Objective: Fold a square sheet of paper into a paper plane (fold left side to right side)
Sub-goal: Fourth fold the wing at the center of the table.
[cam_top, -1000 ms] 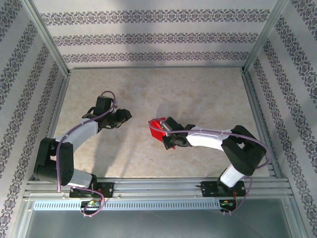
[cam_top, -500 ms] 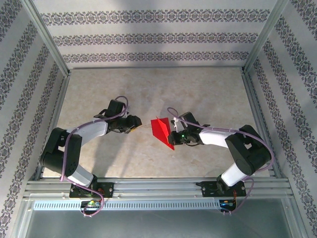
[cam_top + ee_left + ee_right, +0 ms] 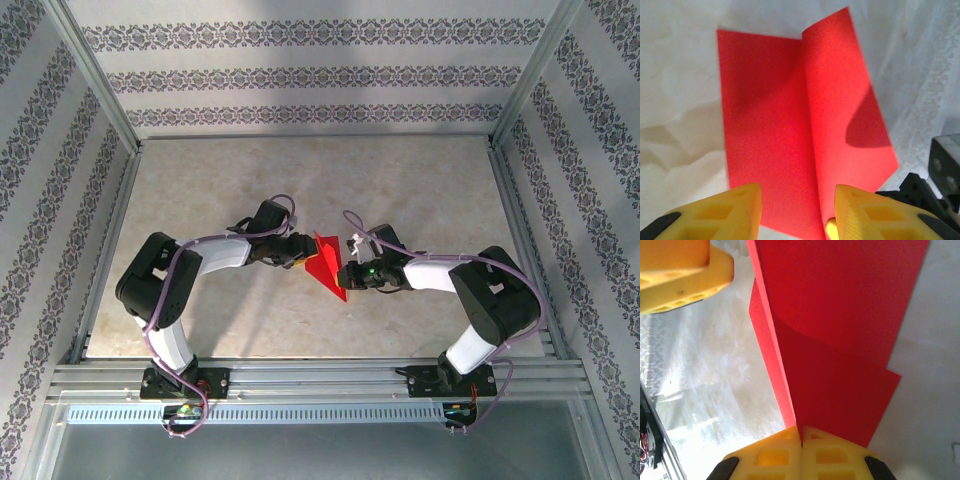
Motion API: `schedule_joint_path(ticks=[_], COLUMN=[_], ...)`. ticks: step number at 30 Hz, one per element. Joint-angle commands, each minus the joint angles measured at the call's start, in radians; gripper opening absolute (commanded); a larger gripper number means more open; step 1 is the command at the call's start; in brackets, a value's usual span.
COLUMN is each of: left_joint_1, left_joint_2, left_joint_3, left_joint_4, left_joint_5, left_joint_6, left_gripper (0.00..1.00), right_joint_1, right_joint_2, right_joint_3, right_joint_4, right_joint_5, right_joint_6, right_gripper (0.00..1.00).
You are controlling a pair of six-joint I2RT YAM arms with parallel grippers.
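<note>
Counter [image 3: 400, 190]: pale and marbled, with patterned walls on three sides and a metal rail along the near edge.
Left arm [image 3: 200, 260]: bent at the elbow and reaching right toward the middle of the counter; a purple cable runs along it.
Right arm [image 3: 450, 275]: bent at the elbow and reaching left to meet the other arm at mid-counter.
Paper [image 3: 325, 265]: bright red and plain, a little nearer than the middle of the counter, right between the two end effectors. It is partly folded. In the left wrist view [image 3: 770, 125] one part lies flat and the other rises from a long crease. In the right wrist view [image 3: 840, 340] a raised flap stands over a lower layer.
Left end effector [image 3: 300, 252]: yellow fingers spread, one on each side of the paper's near edge [image 3: 797, 205], with a clear gap between them. I cannot tell whether the right finger touches the raised flap.
Right end effector [image 3: 348, 268]: yellow fingers pressed together, pinching the paper's edge at the crease [image 3: 801, 432].
</note>
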Motion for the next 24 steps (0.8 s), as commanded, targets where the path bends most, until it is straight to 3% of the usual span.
schedule_joint_path(ticks=[1,24], left_joint_1=[-0.024,-0.049], left_joint_2=[0.029,0.137], left_joint_3=[0.044,0.154], left_joint_4=[0.039,-0.026], left_joint_5=[0.001,-0.028], left_joint_6=[-0.025,0.010], left_gripper=[0.43,0.43], right_joint_1=[-0.004,-0.005], right_joint_2=[0.018,0.030], right_joint_3=[-0.015,-0.016], right_joint_4=[0.029,0.042], right_joint_5=[-0.021,-0.018], right_joint_6=[0.005,0.017], right_gripper=[0.06,0.07])
